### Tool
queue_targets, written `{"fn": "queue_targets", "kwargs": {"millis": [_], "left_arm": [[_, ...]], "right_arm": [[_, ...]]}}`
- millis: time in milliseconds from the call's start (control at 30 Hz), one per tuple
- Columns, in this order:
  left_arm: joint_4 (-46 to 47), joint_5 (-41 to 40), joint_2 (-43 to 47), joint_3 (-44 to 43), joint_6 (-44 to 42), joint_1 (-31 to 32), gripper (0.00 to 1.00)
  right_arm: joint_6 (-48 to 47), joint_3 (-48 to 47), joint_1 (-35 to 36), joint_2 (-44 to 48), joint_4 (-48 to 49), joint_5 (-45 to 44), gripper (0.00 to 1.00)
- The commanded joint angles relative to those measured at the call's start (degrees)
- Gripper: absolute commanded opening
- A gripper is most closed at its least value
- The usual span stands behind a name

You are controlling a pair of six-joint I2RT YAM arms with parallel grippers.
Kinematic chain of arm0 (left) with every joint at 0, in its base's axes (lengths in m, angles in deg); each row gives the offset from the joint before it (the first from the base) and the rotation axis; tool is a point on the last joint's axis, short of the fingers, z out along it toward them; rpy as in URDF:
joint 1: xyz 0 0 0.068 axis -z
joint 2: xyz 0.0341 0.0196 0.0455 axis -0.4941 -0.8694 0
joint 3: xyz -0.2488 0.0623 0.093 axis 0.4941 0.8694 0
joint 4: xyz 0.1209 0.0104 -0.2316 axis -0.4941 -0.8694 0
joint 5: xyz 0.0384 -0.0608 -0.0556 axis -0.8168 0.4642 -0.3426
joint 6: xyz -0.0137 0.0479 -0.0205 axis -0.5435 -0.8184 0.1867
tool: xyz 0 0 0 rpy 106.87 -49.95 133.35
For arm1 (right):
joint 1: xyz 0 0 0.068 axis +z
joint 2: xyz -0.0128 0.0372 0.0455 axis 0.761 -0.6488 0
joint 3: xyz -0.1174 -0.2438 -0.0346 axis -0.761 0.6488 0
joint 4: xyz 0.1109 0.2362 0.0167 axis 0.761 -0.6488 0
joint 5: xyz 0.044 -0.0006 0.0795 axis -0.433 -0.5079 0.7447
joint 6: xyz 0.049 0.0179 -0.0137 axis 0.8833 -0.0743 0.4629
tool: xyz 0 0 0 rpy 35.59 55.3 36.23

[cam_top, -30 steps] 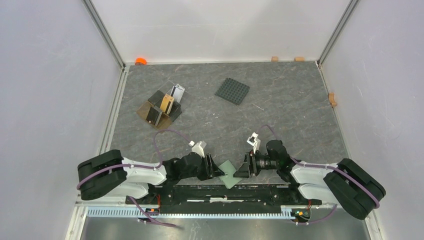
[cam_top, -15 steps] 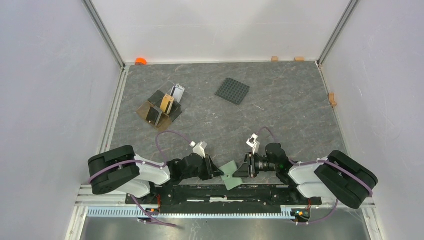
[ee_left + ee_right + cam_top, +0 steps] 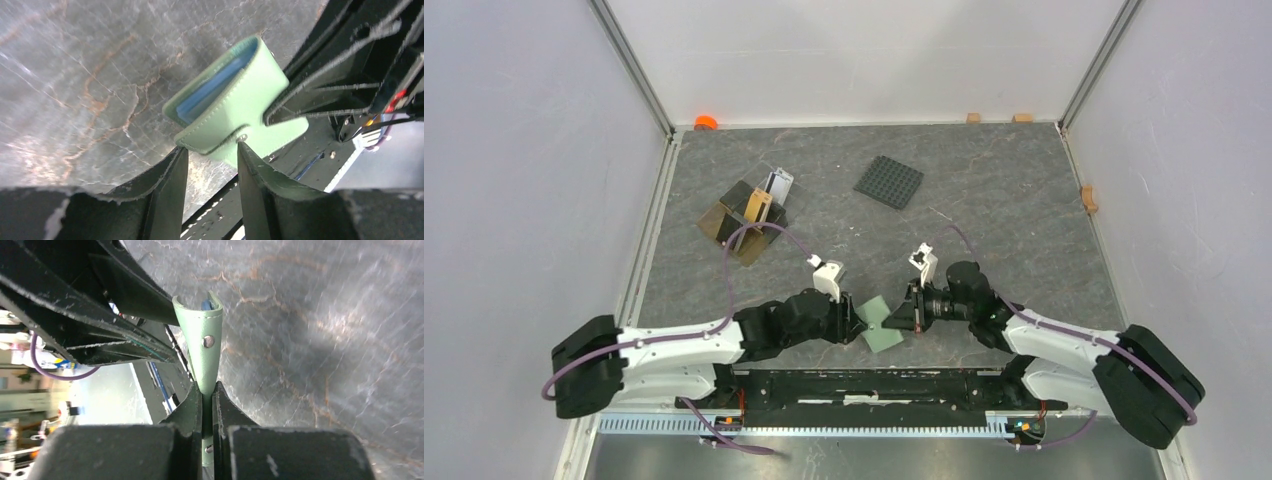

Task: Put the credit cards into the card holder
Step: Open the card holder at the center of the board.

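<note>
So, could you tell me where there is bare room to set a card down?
Widest: the table's right side, between the black plate and the right wall. Narrower: between plate and brown tray. Crowded: front middle, where left gripper and right gripper meet at the card holder.

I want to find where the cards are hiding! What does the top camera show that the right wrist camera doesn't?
Only the top camera shows the credit cards in the brown tray, and the black studded plate. Only the right wrist camera shows, close up, the right gripper pinching the edge of the card holder, and its little metal snap. Both show the green card holder and the grey table.
</note>
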Motion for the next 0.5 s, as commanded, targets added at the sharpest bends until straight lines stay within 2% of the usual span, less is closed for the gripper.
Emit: {"fn": "queue_targets", "kwargs": {"millis": [0,100,267,333,467], "left_arm": [[-2.98,2.28,6.59,-4.08,-15.57,0.57,0.47],[-5.03,4.0,9.33,-5.2,-18.47,1.17,0.48],[-8.55,3.62,14.32,-5.85,-19.99,1.54,0.52],[-6.58,6.33,15.11,-5.58,-19.58,1.56,0.6],[-2.21,14.38,12.46,-6.15,-18.92,1.52,0.66]], "right_arm": [[-12.39,-9.12,0.08,3.53,-19.99,-3.14,0.0],[-16.47,-13.65,-0.48,4.16,-28.72,-4.28,0.0],[-20.36,-17.96,-1.71,4.94,-35.69,-4.5,0.0],[-21.65,-19.18,-2.27,5.1,-37.97,-4.72,0.0],[-23.04,-20.46,-3.04,5.58,-39.16,0.21,0.0]]}}
